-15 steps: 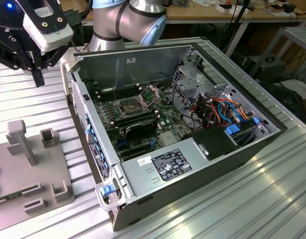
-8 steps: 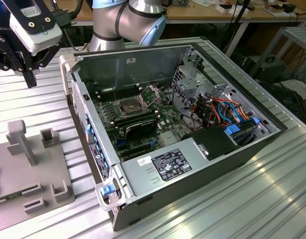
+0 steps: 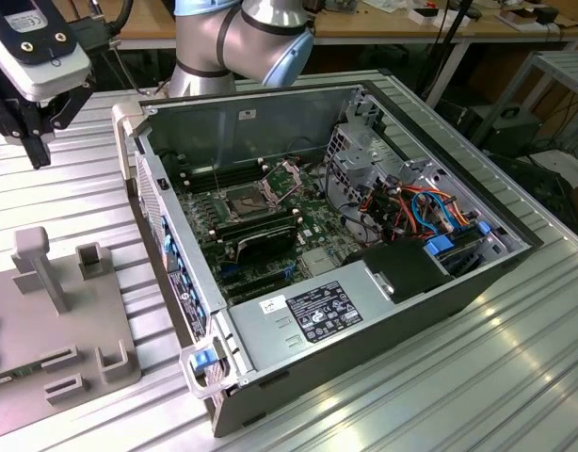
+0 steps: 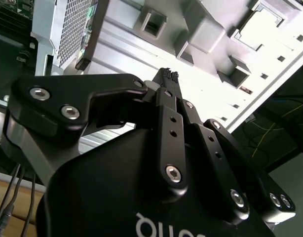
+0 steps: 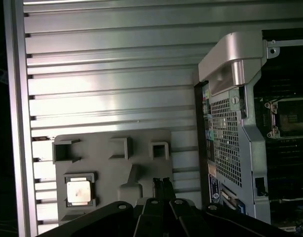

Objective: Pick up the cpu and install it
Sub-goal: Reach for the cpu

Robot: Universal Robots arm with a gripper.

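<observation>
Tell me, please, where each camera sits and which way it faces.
Exterior view: a raised camera looking down into the open computer case; the arm shows behind it.
First wrist view: on the wrist, looking past the tool down at the grey tray holding the cpu.
Second wrist view: on the wrist, looking along the tool toward the tray's pockets.
Shared: both wrist views show tool, tray and case.

The gripper (image 3: 37, 151) hangs over the grey tray's far edge, exterior view's left; an open computer case (image 3: 251, 122) lies mid-table.
</observation>
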